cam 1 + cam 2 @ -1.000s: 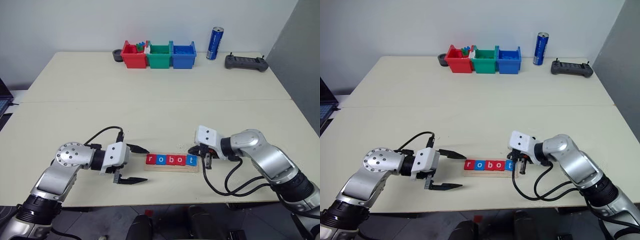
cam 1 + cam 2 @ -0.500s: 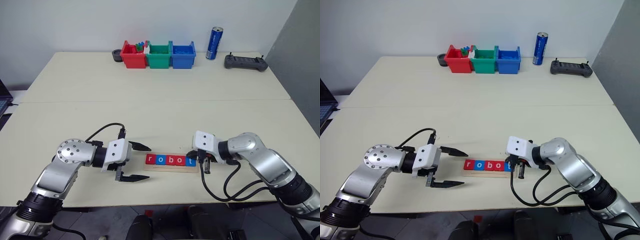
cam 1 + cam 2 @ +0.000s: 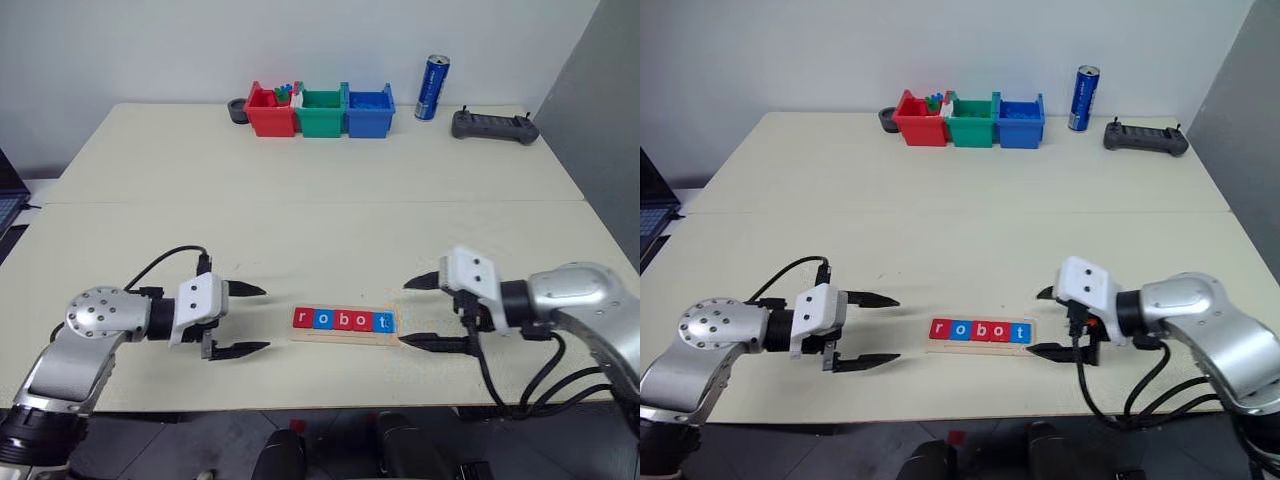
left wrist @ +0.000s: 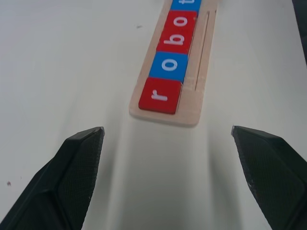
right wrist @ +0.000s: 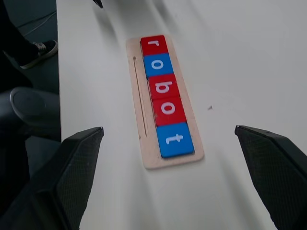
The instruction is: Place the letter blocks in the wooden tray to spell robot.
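The five letter blocks [image 3: 342, 320] lie in a row in the wooden tray [image 3: 343, 337] near the table's front edge. They read r, o, b, o, t: red, blue, red, red, blue. My left gripper [image 3: 266, 319] hovers open a short way left of the tray's r end, touching nothing. The left wrist view shows the r block [image 4: 160, 96] and the tray's bare strip [image 4: 192, 103] ahead of its fingers. My right gripper [image 3: 403, 313] stands open just off the tray's t end, holding nothing. The right wrist view shows the t block [image 5: 175, 139] nearest.
Red [image 3: 268, 113], green [image 3: 320, 113] and blue [image 3: 369, 113] plastic bins stand at the table's back edge. A blue can [image 3: 432, 88] and a black controller [image 3: 494, 127] are to their right. A dark round object [image 3: 237, 110] sits left of the red bin.
My right gripper has opened, lifted and drawn back to the right, away from the t end. My left gripper has moved left, away from the tray, still open. The blocks stay put.
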Controlling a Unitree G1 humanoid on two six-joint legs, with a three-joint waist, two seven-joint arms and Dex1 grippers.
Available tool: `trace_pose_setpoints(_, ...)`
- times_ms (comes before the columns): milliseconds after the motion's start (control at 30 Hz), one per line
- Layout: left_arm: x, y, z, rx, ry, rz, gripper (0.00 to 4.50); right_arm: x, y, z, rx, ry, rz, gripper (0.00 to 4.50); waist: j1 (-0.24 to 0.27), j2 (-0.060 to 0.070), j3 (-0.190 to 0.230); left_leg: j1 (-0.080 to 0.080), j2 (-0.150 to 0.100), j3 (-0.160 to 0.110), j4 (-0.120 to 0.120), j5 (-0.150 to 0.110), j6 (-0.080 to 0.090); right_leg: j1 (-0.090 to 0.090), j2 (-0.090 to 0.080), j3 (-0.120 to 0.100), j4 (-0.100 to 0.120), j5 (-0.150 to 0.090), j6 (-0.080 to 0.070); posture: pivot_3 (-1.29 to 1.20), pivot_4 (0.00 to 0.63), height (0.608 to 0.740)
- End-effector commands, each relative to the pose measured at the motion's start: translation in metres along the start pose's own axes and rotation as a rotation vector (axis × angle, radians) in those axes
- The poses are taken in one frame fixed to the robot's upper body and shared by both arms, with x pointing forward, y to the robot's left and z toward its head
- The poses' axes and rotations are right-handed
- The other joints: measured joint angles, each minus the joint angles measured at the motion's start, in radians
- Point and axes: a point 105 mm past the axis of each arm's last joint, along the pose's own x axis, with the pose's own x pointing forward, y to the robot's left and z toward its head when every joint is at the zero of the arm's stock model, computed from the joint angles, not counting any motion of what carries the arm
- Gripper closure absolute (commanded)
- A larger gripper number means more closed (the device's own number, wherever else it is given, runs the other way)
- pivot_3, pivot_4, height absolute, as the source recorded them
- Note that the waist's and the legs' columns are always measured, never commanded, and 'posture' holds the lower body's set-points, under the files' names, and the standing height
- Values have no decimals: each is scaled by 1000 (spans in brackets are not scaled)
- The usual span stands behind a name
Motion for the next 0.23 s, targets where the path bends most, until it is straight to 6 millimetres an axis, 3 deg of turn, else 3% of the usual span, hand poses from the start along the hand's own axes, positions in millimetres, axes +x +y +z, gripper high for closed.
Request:
trace_pose_setpoints(33,-6,3,13,45,-34,13,0,-8,3,8,-54,-26,2,32,3,0,0,0,0,0,0,0,0,0,0,0,0,0,0,0,150,740)
trace_pose_setpoints(233,-1,1,22,44,-78,-13,0,-14,-3,6,-70,-28,-28,32,4,0,0,0,0,1,0,0,0,0,0,0,0,0,0,0,150,740)
